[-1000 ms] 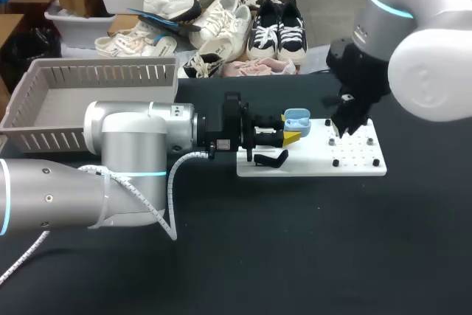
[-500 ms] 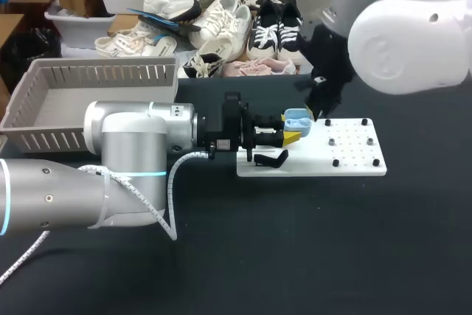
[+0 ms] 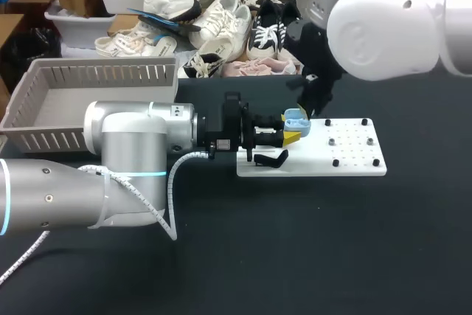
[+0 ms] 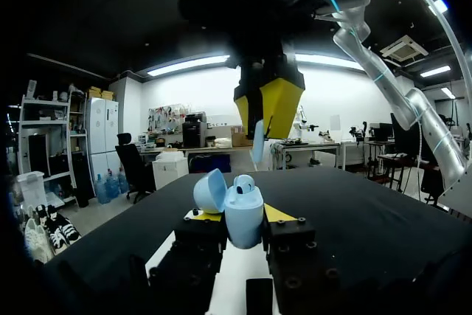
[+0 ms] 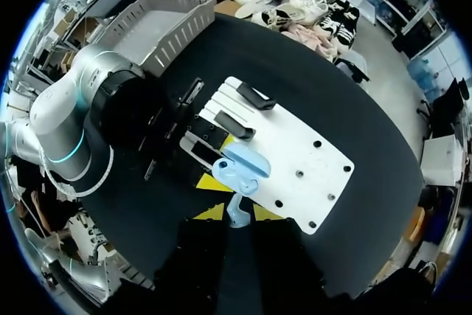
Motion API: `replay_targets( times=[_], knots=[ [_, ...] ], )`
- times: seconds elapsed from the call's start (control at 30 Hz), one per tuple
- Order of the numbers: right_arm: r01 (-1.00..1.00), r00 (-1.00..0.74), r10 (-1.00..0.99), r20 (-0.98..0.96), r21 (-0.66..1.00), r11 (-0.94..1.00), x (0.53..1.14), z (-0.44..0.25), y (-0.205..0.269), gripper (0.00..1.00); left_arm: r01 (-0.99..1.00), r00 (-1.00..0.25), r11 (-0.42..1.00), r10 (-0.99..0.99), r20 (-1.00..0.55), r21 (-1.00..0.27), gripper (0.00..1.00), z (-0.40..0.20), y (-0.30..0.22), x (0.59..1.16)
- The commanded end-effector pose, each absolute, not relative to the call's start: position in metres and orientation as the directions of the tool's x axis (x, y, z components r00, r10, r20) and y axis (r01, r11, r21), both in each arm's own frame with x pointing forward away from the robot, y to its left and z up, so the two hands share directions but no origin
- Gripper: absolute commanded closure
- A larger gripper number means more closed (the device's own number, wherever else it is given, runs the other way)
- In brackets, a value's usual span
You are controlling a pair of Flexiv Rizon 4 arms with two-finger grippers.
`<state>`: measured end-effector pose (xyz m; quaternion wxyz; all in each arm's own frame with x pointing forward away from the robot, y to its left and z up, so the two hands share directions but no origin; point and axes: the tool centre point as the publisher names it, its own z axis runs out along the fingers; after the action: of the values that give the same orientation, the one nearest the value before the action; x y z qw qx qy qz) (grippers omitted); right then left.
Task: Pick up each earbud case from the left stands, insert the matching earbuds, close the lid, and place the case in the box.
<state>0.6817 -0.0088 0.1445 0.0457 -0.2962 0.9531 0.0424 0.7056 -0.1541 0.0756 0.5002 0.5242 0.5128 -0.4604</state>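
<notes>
one case (image 4: 244, 214) in left gripper (image 4: 240, 220); earbud (image 5: 236, 210) in right gripper (image 5: 237, 214) above

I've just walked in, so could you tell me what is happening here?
The left gripper holds a light blue earbud case, lid open, over the white peg board. The right gripper hangs just above it, pinching an earbud that is not yet inserted.

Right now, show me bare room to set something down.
Bare table in front of the board and to its right. The basket floor shows nothing on it. Crowded: the board's left end, where the left arm and right arm meet at the case.
</notes>
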Motion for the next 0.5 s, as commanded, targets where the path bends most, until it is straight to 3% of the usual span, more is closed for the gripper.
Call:
replay_targets(
  times=[0.03, 0.5],
  knots=[
    [-0.577, -0.815, -0.57, -0.103, 0.056, 0.815, 0.687, 0.145, -0.003, 1.0, 0.998, 0.051, 0.028, 0.075, -0.996, 0.053, 1.0, 0.075, -0.154, 0.706],
    [-0.592, -0.805, -0.586, -0.098, 0.06, 0.803, 0.691, 0.138, 0.008, 1.0, 0.998, 0.051, 0.028, 0.075, -0.996, 0.053, 1.0, 0.075, -0.154, 0.706]
  ],
)
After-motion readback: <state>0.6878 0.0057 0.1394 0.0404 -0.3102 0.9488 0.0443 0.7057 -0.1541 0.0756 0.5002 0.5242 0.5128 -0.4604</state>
